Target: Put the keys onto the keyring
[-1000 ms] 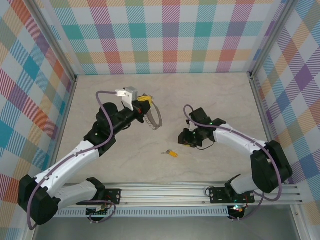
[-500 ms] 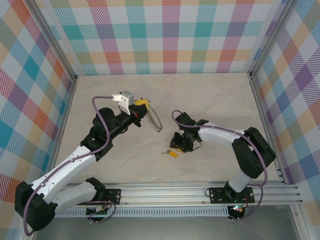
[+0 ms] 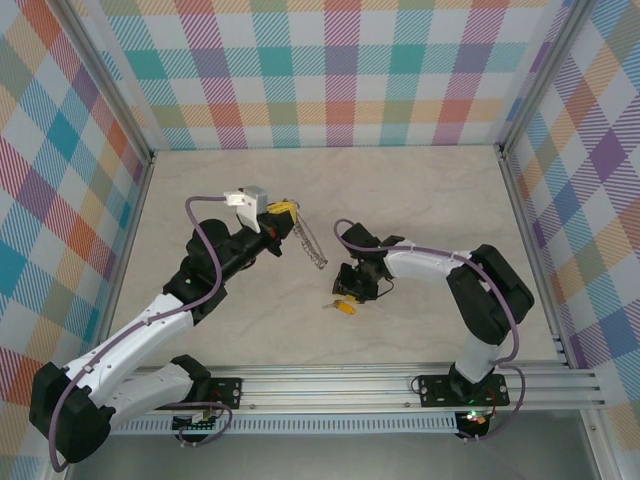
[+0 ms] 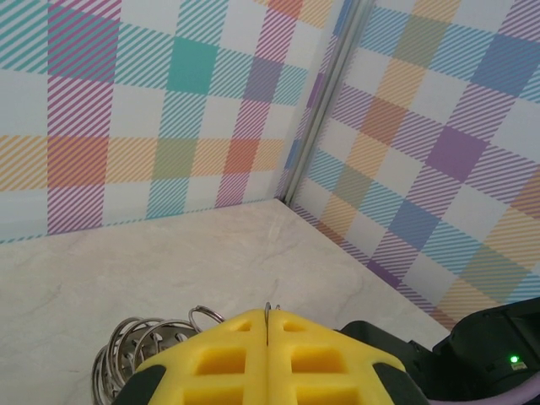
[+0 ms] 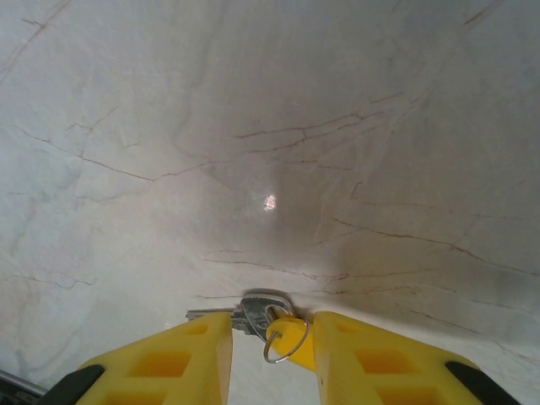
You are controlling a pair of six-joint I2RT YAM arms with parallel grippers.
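Nearest, the mounting rail (image 3: 330,385) carries both arm bases at the table's (image 3: 420,190) front edge. Just past it, about mid-table, the key (image 3: 343,306) lies flat on the marble-look surface, yellow-orange head with a short silver end. The right gripper (image 3: 350,296) is down over it, with the arm bent in from the right. In the right wrist view the key (image 5: 268,314) sits between the tips of the right gripper (image 5: 272,354): silver part toward the left finger, yellow part and a small wire loop against the right finger. The fingers stand partly apart, straddling it. Can't tell whether they actually pinch the key or just flank it, and it looks to be resting on the table. Further back and to the left, the left gripper (image 3: 283,209) is raised and clamped tight on the keyring (image 3: 311,243), whose silver loop hangs down to the right of the fingertips, well apart from the key. In the left wrist view the left gripper (image 4: 267,354) has its yellow fingers pressed together on a thin sliver of metal, and the keyring (image 4: 139,348) coils bunch just left of them. Farthest back are the plaid walls (image 3: 330,70).
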